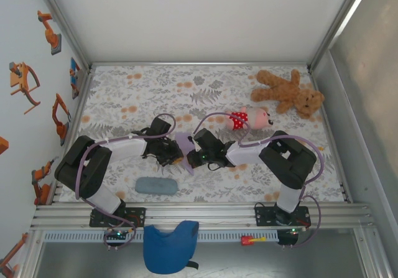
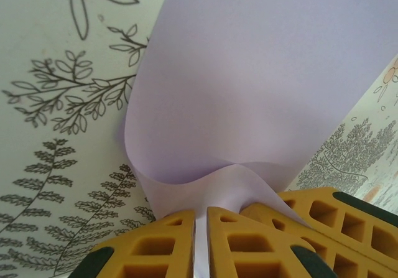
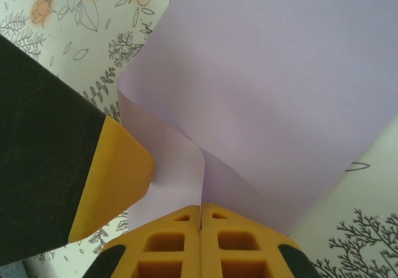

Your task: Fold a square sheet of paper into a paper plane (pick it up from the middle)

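Floral, perhaps cloth-covered table (image 1: pixel 205 82); white back wall (image 1: pixel 199 17).

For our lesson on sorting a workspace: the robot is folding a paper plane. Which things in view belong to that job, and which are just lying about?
Part of the job: lavender sheet of paper, with the left gripper part open around it and right gripper shut on it.

Lying about: brown teddy bear, pink soft doll, grey-blue oblong pad, blue cloth piece at the near edge.

The right gripper (image 3: pixel 200 213) pinches a fold of the square sheet of paper (image 3: pixel 280 85) between closed yellow fingers, the sheet bowing away ahead; a yellow-tipped black finger (image 3: pixel 115 169) sits just left, above the floral tablecloth (image 3: pixel 56 17)
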{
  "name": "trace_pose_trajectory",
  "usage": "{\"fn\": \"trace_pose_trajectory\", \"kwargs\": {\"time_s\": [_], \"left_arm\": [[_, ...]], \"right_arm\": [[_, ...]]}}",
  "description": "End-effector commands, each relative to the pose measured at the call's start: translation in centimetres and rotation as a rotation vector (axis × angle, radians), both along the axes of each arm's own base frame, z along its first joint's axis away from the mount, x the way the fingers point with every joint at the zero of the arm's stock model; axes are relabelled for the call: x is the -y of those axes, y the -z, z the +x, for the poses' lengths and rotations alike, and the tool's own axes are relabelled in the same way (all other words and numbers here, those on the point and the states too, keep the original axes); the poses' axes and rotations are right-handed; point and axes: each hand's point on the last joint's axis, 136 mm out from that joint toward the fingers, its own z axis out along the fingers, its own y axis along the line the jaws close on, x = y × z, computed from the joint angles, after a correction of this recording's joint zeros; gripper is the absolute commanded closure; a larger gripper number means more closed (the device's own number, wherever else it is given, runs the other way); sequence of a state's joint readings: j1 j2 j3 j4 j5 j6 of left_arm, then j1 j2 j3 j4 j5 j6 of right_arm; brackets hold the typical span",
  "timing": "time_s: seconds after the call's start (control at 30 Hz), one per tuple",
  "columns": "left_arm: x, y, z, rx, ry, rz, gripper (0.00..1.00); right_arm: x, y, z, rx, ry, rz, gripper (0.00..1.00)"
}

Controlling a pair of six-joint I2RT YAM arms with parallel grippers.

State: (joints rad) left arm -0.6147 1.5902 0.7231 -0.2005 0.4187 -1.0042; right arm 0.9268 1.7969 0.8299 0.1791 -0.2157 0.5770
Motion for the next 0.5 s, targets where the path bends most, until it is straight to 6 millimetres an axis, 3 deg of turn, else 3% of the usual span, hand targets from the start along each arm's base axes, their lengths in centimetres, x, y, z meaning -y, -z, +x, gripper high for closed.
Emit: {"fn": "trace_pose_trajectory", "kwargs": {"time_s": [0.0, 0.13, 0.47], "left_arm": [[0.3, -1.1, 0.6, 0.034, 0.026, 0.001, 0.87], [0.0, -2.1, 1.3, 0.070, 0.035, 0.025, 0.86], [-0.8, -2.5, 2.4, 0.095, 0.036, 0.020, 0.85]], "right_arm": [[1.8, 2.1, -0.4, -0.042, 0.033, -0.090, 1.00], [1.7, 1.8, -0.3, -0.035, 0.033, -0.082, 1.00], [1.5, 0.2, 0.2, -0.004, 0.042, -0.058, 1.00]]}}
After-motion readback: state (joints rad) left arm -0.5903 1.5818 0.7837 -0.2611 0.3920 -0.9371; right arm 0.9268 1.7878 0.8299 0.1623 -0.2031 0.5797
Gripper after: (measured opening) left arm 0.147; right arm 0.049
